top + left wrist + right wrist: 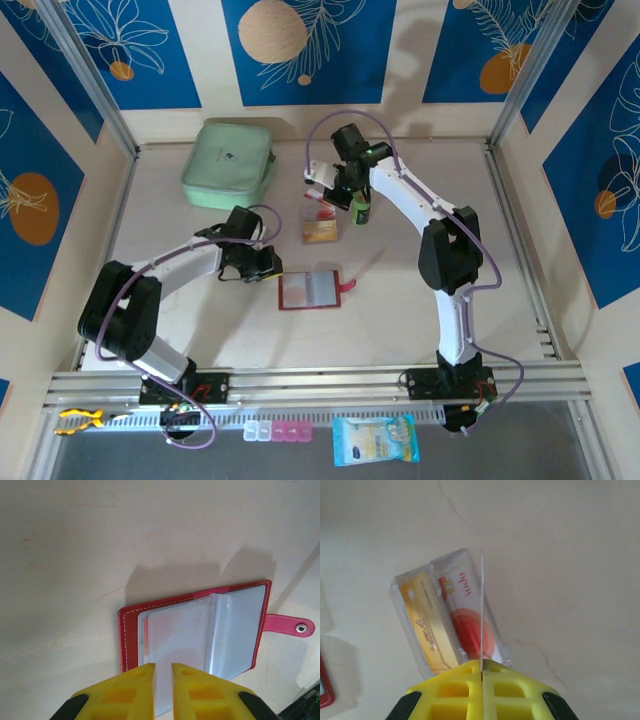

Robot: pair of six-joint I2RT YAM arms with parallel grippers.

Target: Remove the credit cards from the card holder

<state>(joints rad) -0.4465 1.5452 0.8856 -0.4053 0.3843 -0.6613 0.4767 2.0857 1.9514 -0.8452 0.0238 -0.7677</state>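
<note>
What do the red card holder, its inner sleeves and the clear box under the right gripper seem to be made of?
The card holder: likely faux leather, dark red, white stitching along the edge. The sleeves: soft clear plastic, greyish, glossy, curling. The clear box: rigid transparent plastic, probably acrylic; cards show through its walls.

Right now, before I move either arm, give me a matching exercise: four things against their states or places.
1 card holder
2 mint-green zip case
3 right hand
4 clear plastic box

a holds a yellow card and an orange-and-white card
b shut on a thin card
c lies open on the table
d far left corner of the table

Pairs: 1-c, 2-d, 3-b, 4-a
</note>
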